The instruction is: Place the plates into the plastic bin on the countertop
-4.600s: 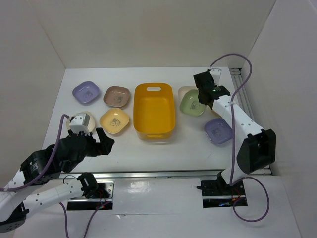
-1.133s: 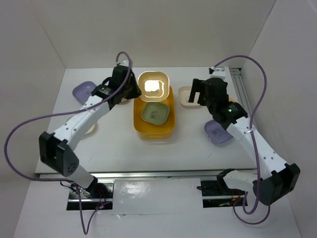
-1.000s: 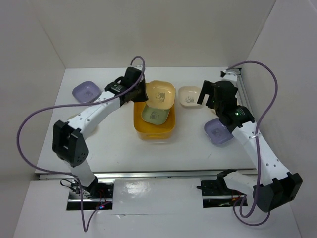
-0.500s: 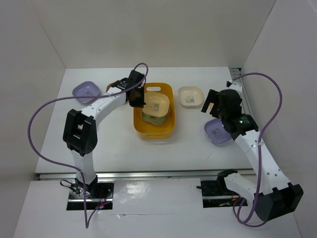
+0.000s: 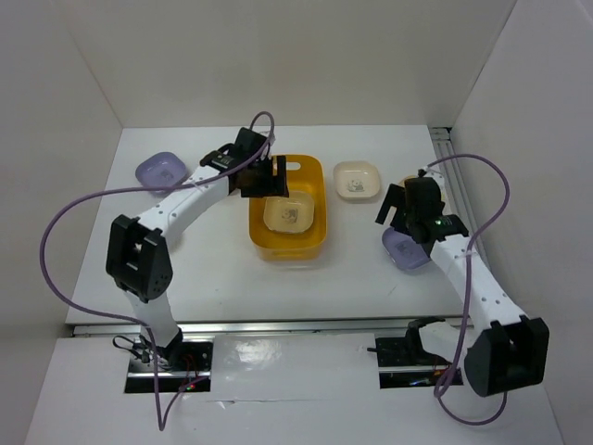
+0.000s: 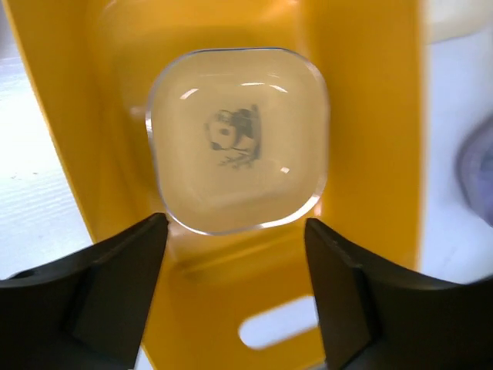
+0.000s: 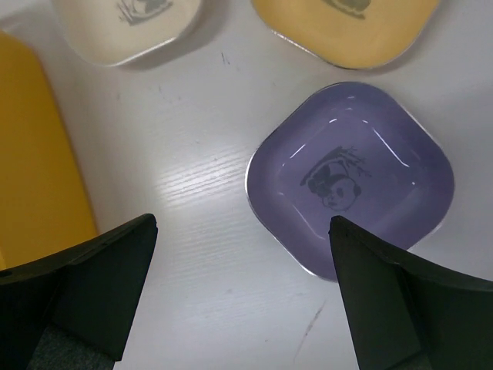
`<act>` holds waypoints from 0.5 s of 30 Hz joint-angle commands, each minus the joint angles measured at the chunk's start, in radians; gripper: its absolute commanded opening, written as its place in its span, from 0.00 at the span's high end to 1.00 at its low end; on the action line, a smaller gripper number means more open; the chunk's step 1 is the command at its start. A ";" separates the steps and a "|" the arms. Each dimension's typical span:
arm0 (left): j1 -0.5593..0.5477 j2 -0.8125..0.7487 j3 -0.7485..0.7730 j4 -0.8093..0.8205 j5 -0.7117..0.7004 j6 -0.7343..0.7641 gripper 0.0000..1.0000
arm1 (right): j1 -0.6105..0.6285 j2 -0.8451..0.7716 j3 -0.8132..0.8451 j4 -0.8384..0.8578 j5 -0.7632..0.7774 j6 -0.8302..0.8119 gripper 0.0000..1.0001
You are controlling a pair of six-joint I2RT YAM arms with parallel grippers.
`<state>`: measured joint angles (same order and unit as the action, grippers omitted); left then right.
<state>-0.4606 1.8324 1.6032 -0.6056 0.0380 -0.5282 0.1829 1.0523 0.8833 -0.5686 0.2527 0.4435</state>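
Top view: left hand open over the bin, pale plate lying flat inside so the drop looks done, right hand open above lavender plate at bin's 4 o'clock, likely next pick; left wrist: fingers spread clear of that plate; right wrist: lavender plate on surface, yellow plate at its 12 o'clock.

An orange-yellow bin is sitting upright in the middle of the white countertop. A cream plate with a dark panda picture is lying flat inside it. A second cream plate is lying near the bin's right side. A lavender plate is resting far left, a second lavender plate is lying to the right, and a yellow plate is sitting near it.
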 commanded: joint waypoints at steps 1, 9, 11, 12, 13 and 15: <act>-0.052 -0.157 -0.015 0.046 0.036 0.000 0.14 | -0.037 0.089 -0.018 0.172 -0.119 -0.045 0.00; -0.161 -0.396 -0.248 0.055 -0.049 -0.049 0.00 | -0.075 0.441 0.232 0.299 -0.142 -0.152 0.00; -0.199 -0.471 -0.320 0.055 -0.090 -0.058 0.00 | -0.076 0.521 0.349 0.286 -0.142 -0.178 0.00; -0.208 -0.498 -0.344 0.044 -0.101 -0.058 0.00 | -0.076 0.604 0.393 0.268 -0.142 -0.202 0.00; -0.208 -0.522 -0.365 0.044 -0.101 -0.058 0.00 | -0.086 0.647 0.437 0.254 -0.142 -0.215 0.00; -0.243 -0.599 -0.423 0.034 -0.139 -0.084 0.00 | -0.105 0.799 0.586 0.204 -0.128 -0.236 0.00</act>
<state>-0.6746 1.3228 1.2240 -0.5652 -0.0349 -0.5747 0.1032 1.7241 1.3243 -0.3809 0.1169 0.2733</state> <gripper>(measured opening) 0.997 0.999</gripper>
